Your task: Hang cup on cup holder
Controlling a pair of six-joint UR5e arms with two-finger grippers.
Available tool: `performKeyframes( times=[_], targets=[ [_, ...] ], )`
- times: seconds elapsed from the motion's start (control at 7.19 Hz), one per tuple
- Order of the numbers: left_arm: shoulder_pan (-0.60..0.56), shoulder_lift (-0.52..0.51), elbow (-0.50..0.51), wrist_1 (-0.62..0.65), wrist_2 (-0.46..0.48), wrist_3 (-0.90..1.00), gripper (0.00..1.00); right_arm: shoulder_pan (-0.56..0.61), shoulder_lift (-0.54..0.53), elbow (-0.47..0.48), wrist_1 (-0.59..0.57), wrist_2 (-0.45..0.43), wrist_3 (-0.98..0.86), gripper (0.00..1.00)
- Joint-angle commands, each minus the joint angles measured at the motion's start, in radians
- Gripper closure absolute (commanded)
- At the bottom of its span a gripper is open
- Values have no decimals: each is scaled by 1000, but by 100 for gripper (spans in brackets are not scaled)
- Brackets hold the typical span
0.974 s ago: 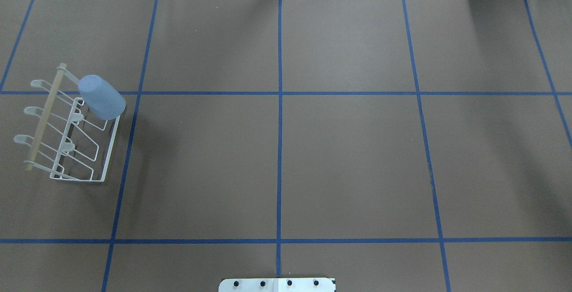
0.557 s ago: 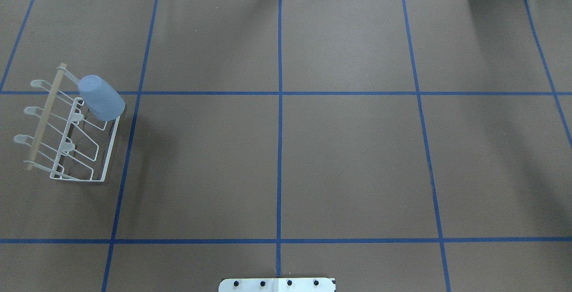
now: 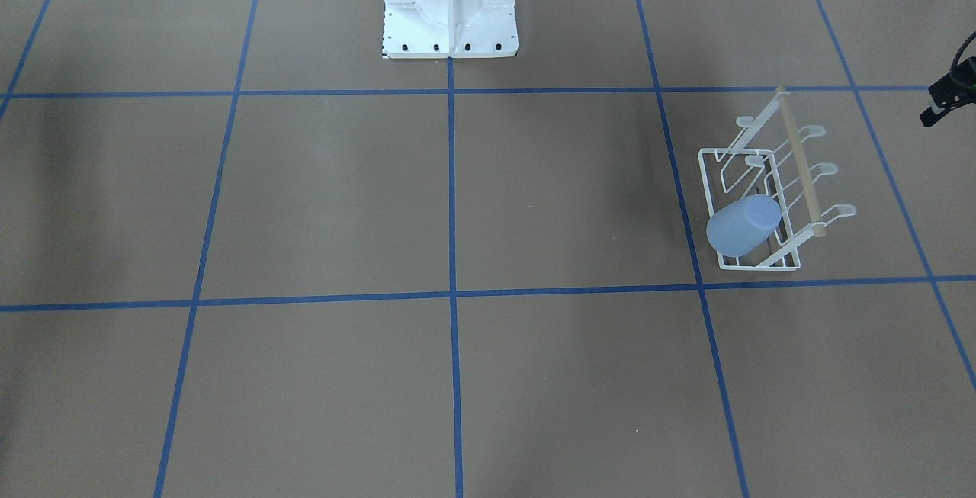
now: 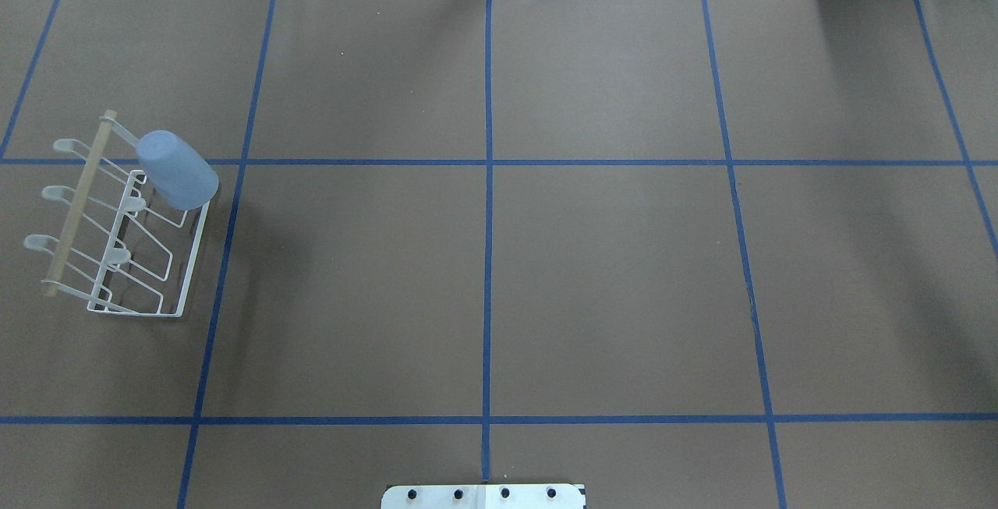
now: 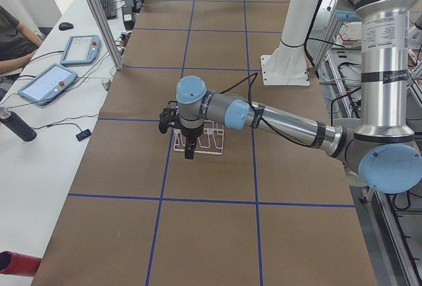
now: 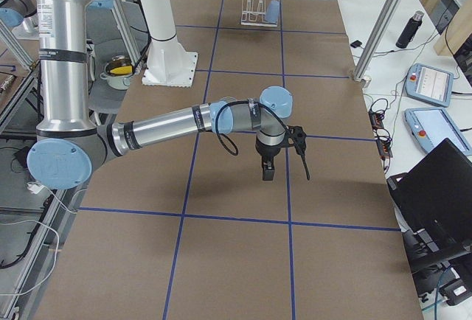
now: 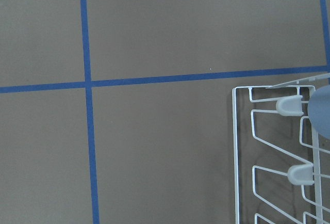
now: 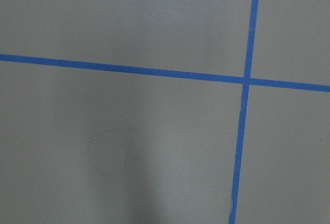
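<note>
Left gripper hangs fingers-down above the table, close by the cup holder. It shows only from the table's end, so I cannot tell how wide its jaws stand, but it has hold of nothing. Right gripper also hangs fingers-down, over bare brown table well apart from the holder, and it is empty too, though its opening cannot be told either.

The pale blue cup sits upside down and tilted on a prong at the end of the white wire holder farthest from the robot, on the side facing the table's middle. The wooden rod runs along the holder's other side. The holder stands near the table's left edge, within a grid of blue tape lines. A white pedestal stands at the robot's edge. On a white bench beside the table lie two teach pendants and a dark bottle.

From the left end, the left arm covers most of the holder and hides the cup altogether. The left wrist camera catches only a corner of the holder and a sliver of cup at its right edge. The right wrist camera shows only table and tape.
</note>
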Motion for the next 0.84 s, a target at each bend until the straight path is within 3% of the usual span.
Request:
performKeyframes(
  times=[0.0,0.7],
  targets=[
    [4,9,14,1,-4,-8,2,0,-1,-1,2,0,0,0],
    [-4,107,-53,1,-27,-2,2,0,-1,5,5,2,2,0]
  ],
)
